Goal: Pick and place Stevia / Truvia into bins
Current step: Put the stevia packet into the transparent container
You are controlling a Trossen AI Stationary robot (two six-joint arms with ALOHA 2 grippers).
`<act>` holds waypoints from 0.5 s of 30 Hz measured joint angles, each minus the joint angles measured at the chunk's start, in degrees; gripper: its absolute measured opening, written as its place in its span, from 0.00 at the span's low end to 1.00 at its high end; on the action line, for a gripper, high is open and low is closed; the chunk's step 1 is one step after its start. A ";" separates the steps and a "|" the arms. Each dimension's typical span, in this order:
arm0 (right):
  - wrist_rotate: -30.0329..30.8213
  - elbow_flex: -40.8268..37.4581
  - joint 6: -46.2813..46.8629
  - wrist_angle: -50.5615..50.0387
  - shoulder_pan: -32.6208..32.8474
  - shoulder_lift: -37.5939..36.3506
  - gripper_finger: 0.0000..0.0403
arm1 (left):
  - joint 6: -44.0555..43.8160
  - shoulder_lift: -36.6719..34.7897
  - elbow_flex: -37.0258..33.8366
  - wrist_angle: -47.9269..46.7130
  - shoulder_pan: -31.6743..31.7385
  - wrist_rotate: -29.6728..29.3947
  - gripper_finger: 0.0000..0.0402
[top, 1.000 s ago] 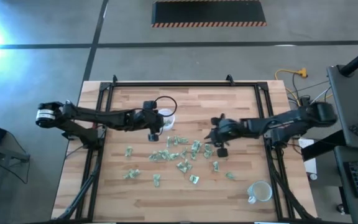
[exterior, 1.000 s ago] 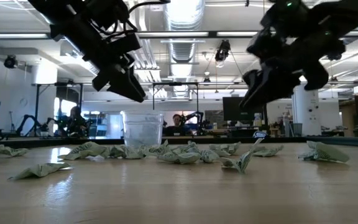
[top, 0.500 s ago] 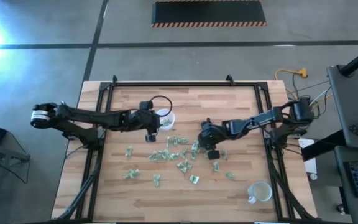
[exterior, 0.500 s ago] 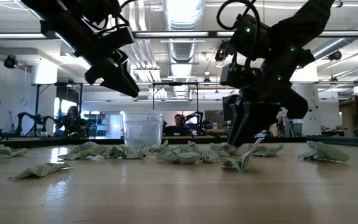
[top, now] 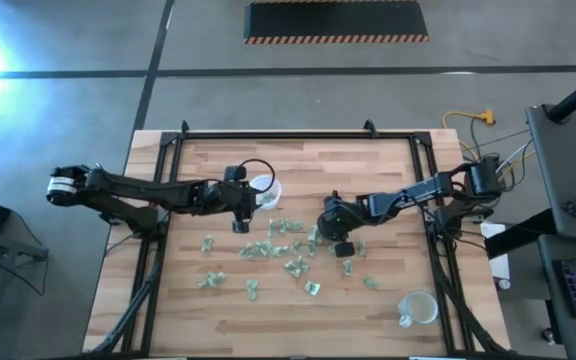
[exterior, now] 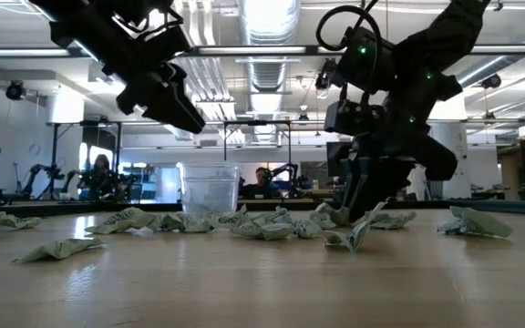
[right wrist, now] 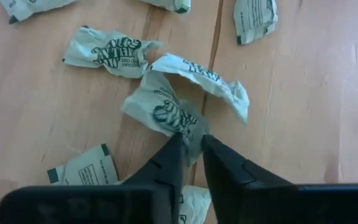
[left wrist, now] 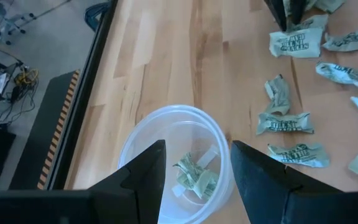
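On the table: I see the sachets (top: 288,250) scattered mid-table, crumpled, between my two arms.
Handling: I judge them feather-light, soft paper that slides; best pinched at a raised crease or edge.
Right gripper (right wrist: 190,149): my fingers are narrow, closing on one crumpled sachet (right wrist: 166,112) at its edge.
Left gripper (left wrist: 194,171): my fingers stand part open, holding nothing, above the near cup (left wrist: 135,149).
Near cup: a few sachets lie inside.
Far cup (top: 418,308): stands at the table's right front; I cannot tell its contents.
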 joint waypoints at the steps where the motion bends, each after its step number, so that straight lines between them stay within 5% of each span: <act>1: -0.01 0.00 -0.36 0.02 0.03 -0.07 0.07 | 0.00 -0.17 0.00 0.00 -0.18 0.00 0.41; 15: 0.00 -0.05 -5.22 4.32 2.31 -6.91 0.02 | 0.04 -1.55 0.00 -1.03 -1.91 -0.31 0.41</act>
